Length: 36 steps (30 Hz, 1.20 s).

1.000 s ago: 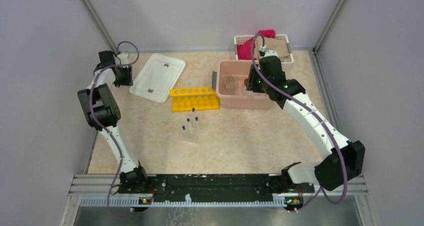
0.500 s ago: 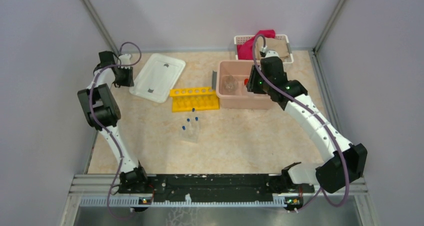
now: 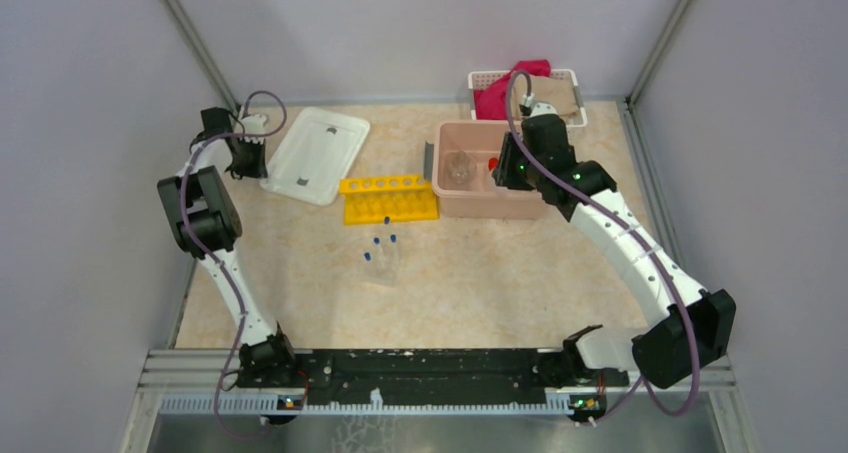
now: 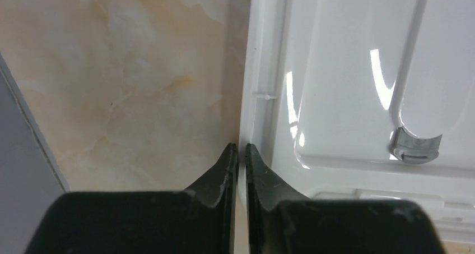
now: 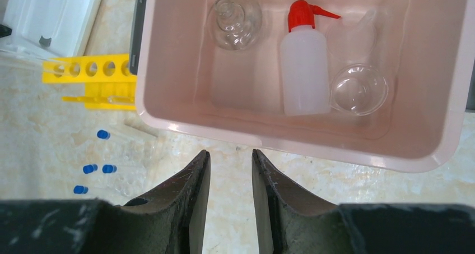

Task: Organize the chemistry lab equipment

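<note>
The pink tub (image 5: 291, 144) holds a clear round flask (image 5: 235, 19), a white squeeze bottle with a red nozzle (image 5: 304, 63) and a clear funnel (image 5: 358, 88). My right gripper (image 5: 231, 156) is open and empty, above the table just in front of the tub's near rim; it also shows in the top view (image 3: 505, 168). The yellow rack (image 3: 388, 197) lies left of the tub. Blue-capped tubes (image 3: 380, 248) lie on the table in front of it. My left gripper (image 4: 239, 147) is shut on the left rim of the white lid (image 4: 347, 86).
The white lid (image 3: 315, 155) lies flat at the back left, its grey handle (image 4: 414, 147) facing up. A white basket (image 3: 572, 113) of red and tan cloths stands behind the tub. The left wall is close to my left gripper (image 3: 248, 158).
My left wrist has shifted slightly down at the lid's edge. My right gripper has barely moved over the tub. The lid and tubes have not moved.
</note>
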{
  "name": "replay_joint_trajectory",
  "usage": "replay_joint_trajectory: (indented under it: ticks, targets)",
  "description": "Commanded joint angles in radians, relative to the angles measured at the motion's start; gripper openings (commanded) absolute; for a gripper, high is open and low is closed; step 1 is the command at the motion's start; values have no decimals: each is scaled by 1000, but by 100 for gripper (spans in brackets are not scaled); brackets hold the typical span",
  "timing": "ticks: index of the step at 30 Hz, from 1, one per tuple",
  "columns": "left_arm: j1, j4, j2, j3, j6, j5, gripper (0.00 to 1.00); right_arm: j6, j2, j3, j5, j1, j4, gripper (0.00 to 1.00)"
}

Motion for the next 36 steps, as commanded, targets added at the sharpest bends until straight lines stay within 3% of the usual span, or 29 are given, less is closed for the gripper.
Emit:
replay_joint_trajectory:
  ticks: [1, 4, 9, 16, 23, 36]
  targets:
    - [7, -21, 15, -16, 29, 13, 8, 8, -45, 60, -30, 2, 9, 33]
    - [7, -23, -15, -22, 29, 15, 0, 7, -46, 72, -38, 3, 3, 32]
    - [6, -17, -143, -54, -10, 15, 0, 21, -53, 65, -67, 5, 13, 31]
    - [4, 215, -489, -376, -44, 8, 0, 35, -70, 46, -79, 26, 21, 30]
    - [3, 240, -673, -408, -58, -52, 0, 49, -80, 73, -90, 50, 27, 29]
    - [-78, 374, -1020, -505, 162, -93, 0, 92, -132, 106, -155, 93, 46, 27]
